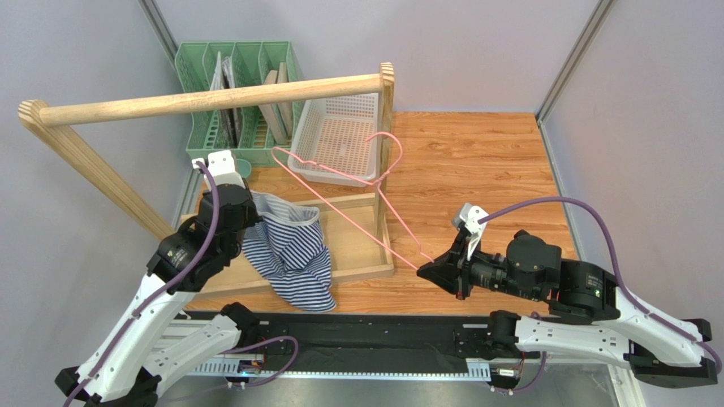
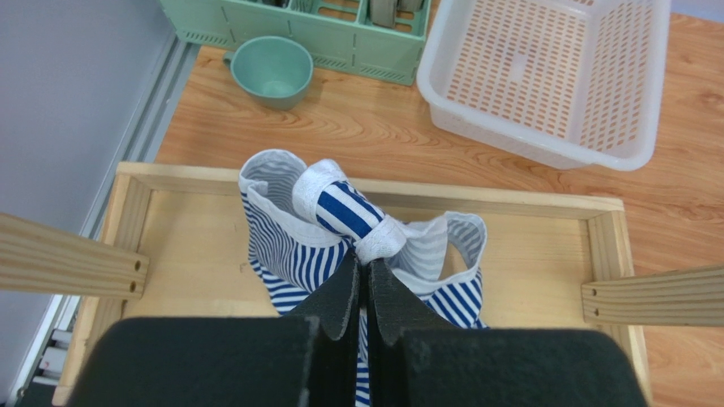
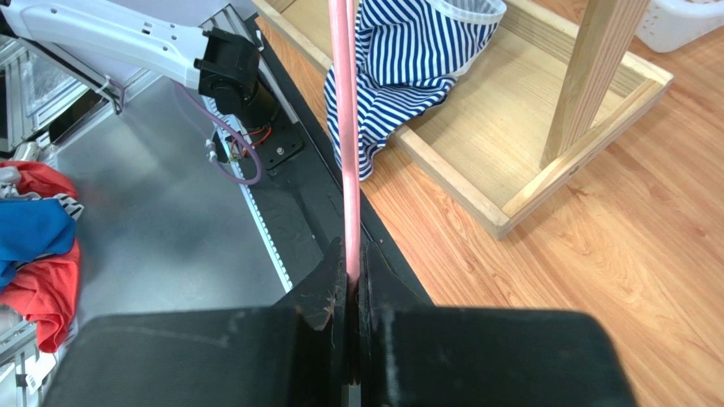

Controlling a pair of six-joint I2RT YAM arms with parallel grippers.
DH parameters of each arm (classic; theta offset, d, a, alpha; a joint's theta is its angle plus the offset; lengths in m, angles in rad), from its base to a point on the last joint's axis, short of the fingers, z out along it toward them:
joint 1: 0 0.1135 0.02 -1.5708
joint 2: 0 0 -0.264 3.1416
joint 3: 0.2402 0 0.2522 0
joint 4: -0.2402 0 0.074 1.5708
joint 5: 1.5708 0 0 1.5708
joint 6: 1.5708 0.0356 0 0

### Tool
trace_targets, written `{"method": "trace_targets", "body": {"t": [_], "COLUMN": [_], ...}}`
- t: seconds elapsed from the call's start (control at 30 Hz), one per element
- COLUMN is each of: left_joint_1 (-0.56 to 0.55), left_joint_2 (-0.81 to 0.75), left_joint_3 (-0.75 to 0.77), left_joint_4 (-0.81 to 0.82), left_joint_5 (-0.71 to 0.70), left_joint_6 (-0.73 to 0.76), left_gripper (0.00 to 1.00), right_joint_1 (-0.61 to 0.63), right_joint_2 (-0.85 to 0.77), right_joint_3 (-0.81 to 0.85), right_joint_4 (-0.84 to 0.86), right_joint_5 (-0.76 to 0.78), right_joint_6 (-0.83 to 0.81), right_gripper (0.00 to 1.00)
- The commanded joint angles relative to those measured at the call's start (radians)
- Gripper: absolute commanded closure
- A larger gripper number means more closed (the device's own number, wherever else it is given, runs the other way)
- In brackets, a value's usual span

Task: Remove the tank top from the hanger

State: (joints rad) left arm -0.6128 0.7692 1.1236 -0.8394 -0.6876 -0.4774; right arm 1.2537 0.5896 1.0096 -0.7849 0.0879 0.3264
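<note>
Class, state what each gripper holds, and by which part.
Left gripper: tank top, by a bunched white-edged strap. Right gripper: hanger, by one end corner.

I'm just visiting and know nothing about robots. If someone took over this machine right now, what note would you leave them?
Left gripper: shut on the white edging of the tank top.
Right gripper: shut on the hanger.
Positions: the tank top hangs over the wooden base frame, apparently clear of the hanger, which slants toward the white basket.
Done: the top looks off.
Left: probably just setting both down.
</note>
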Motion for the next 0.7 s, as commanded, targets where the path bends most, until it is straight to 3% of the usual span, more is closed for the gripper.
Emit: {"method": "trace_targets", "body": {"t": [0.0, 0.23, 0.4, 0.67], "left_joint_1": [0.001, 0.001, 0.001, 0.001], "left_joint_2": [-0.025, -0.076, -0.100, -0.113], "left_joint_3": [-0.041, -0.097, -0.107, -0.107], "left_joint_4": [-0.024, 0.005, 0.022, 0.022], "left_joint_5": [-0.032, 0.072, 0.112, 0.152], "left_joint_6": [-0.064, -0.099, -0.107, -0.112], "left_gripper": [1.00, 1.00, 1.00, 1.00], "right_joint_1": [0.000, 0.000, 0.000, 0.000], "right_joint_2": [0.053, 0.116, 0.229, 0.369], "right_joint_3": [0.101, 0.271, 0.404, 0.458], "right_joint_4": [-0.002, 0.026, -0.062, -0.102], "right_joint_5": [0.062, 0.157, 0.278, 0.368], "right_joint_6": [-0.039, -0.013, 0.058, 0.181], "right_gripper": [1.00, 1.00, 1.00, 1.00]}}
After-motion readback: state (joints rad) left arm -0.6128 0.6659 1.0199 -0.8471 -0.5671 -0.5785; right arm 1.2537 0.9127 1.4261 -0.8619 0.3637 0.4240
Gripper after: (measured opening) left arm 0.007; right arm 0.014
